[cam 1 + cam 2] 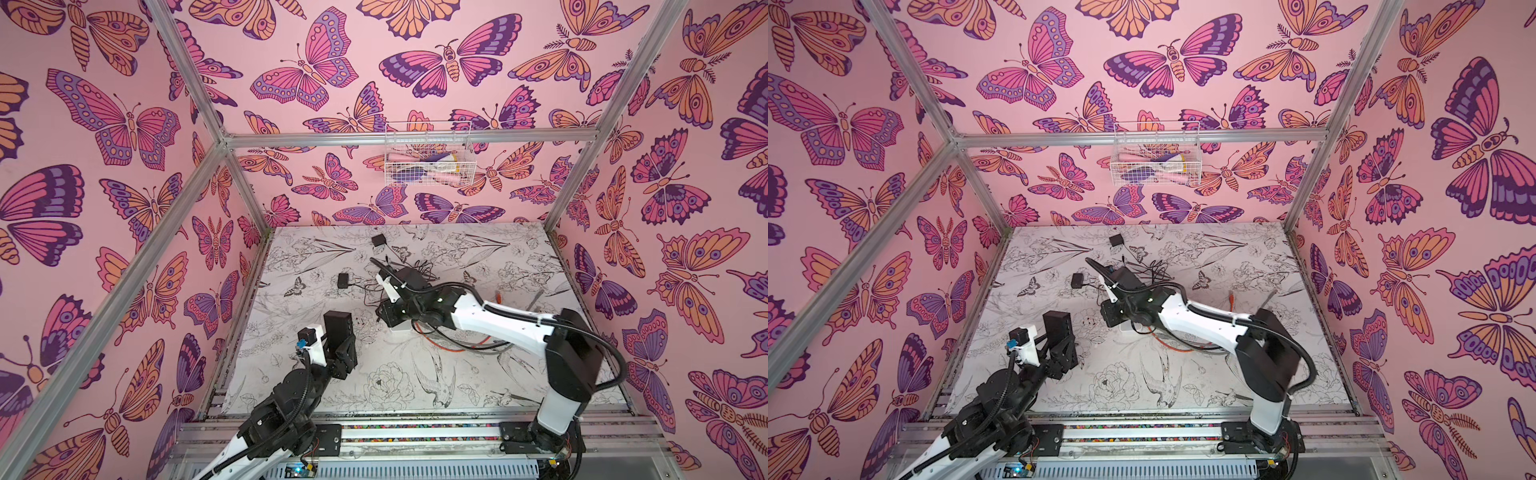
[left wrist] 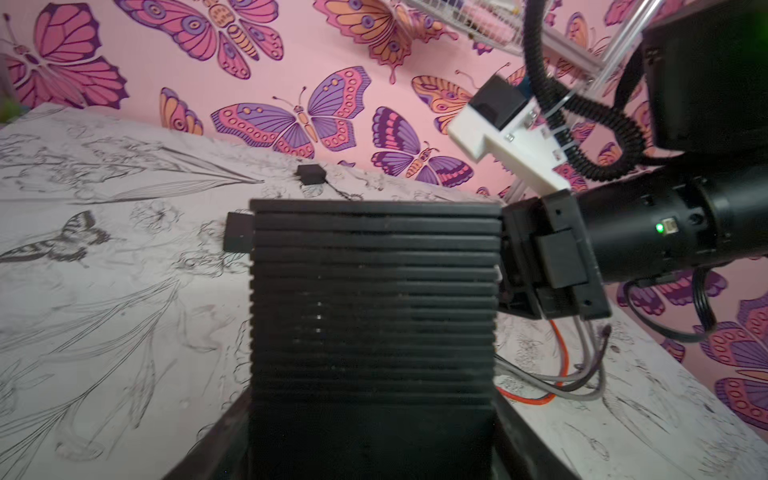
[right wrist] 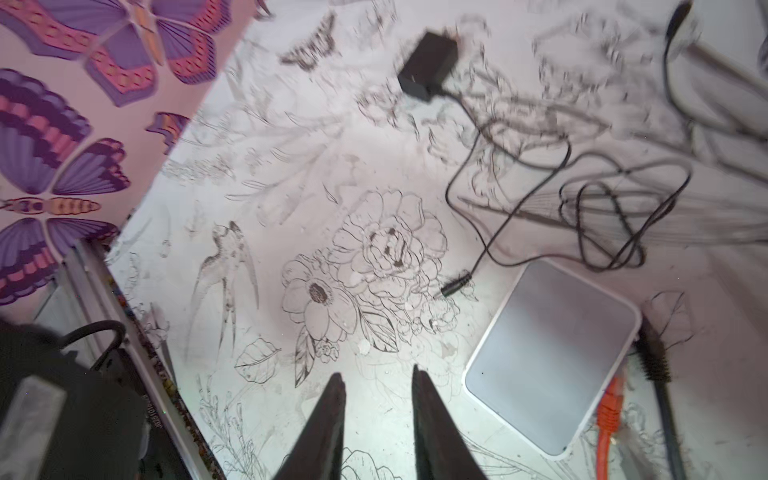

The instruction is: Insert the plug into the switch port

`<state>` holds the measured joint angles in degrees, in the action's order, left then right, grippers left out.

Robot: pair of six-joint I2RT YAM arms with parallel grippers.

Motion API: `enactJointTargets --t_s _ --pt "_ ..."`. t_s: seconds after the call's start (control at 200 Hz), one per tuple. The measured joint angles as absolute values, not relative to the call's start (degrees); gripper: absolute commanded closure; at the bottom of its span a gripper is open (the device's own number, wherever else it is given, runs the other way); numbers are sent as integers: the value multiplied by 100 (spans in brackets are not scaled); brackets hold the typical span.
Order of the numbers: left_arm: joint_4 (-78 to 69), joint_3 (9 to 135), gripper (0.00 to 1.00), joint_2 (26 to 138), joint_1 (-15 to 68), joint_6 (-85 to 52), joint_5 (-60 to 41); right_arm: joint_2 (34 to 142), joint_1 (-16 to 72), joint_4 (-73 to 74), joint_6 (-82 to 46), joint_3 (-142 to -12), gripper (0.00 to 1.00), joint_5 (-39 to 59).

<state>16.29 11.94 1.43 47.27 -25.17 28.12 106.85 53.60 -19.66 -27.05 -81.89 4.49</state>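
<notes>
Floral tabletop [image 1: 519, 257] — left pincer [image 1: 341, 347] grips black box [image 1: 337, 324].

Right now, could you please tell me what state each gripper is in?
Left gripper: closed on the black ribbed box.
Right gripper: open, empty.

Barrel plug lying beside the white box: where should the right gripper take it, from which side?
Probably the black moulded sleeve of the barrel plug, from straight above, jaws across its width. It lies flat on the table, clear of the white box, and the cord behind is too thin.
</notes>
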Motion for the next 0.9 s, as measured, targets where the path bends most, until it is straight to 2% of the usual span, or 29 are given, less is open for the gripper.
enactJointTargets --t_s 0.15,0.326,0.902 --pt "2029 1280 100 139 4727 -2606 3061 11526 5430 -2814 -3116 -9070 60 150" --pt "2176 1339 100 104 4727 -2617 3177 11876 5481 -3323 -3461 -9719 51 -172" --pt "2491 1420 100 91 4727 -2648 3262 13089 5478 -3889 -4075 -10711 55 -631"
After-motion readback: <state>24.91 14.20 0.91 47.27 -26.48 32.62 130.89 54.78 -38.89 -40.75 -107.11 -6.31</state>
